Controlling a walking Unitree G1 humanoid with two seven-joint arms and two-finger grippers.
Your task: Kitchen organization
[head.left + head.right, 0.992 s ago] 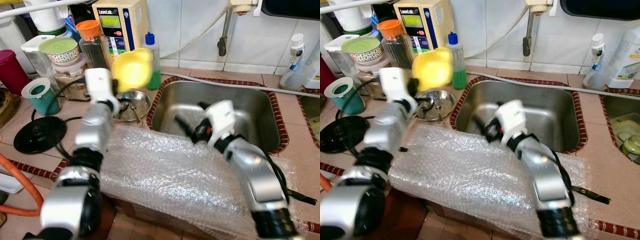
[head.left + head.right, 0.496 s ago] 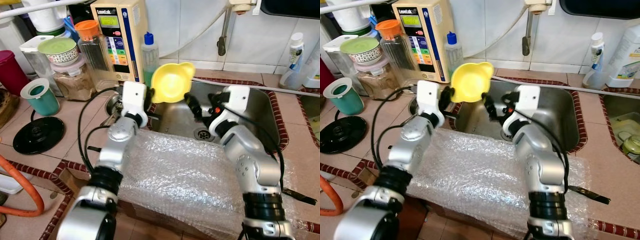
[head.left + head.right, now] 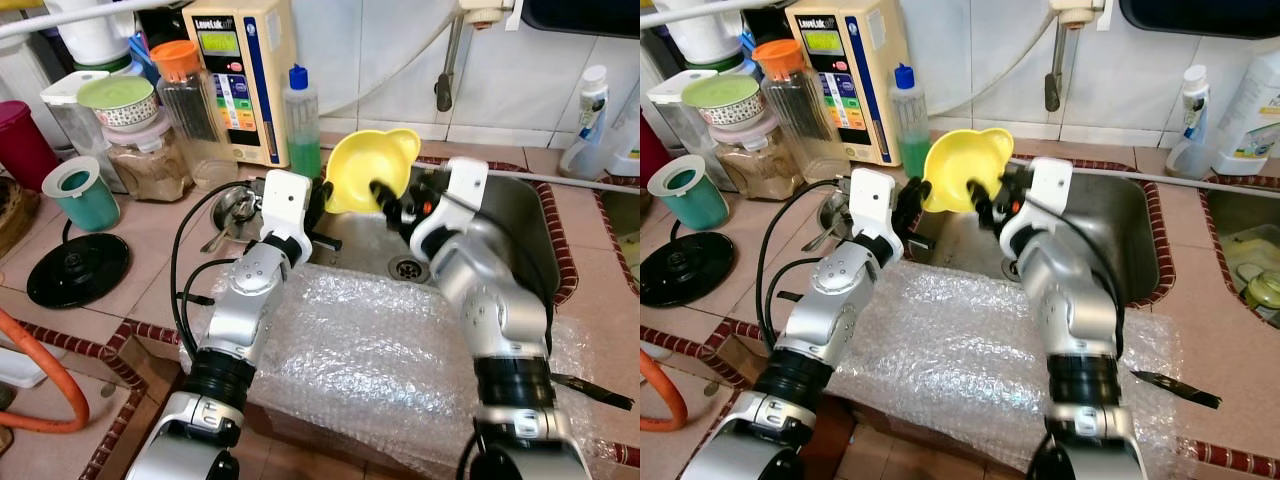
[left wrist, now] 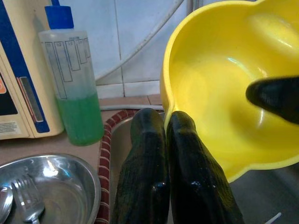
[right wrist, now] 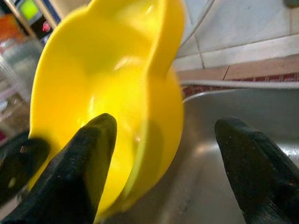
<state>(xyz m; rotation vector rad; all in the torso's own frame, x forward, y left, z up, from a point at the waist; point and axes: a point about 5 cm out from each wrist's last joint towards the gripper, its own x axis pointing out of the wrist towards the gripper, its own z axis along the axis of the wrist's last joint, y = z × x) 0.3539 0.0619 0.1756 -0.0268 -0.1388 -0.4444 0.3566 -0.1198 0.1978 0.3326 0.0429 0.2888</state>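
Arms: silver metal segments, black bands at the joints.
Wrist blocks: white and boxy.
Cables: black loops beside the left forearm, another along the right.
Left gripper (image 3: pixel 322 197): long black fingers.
Right gripper (image 3: pixel 392 203): same black fingers.

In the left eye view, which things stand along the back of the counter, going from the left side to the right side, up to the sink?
Dark red container → teal cup → bowl with green lid → jar with orange lid → cream water appliance → green soap bottle → yellow bowl, held over the sink's edge.
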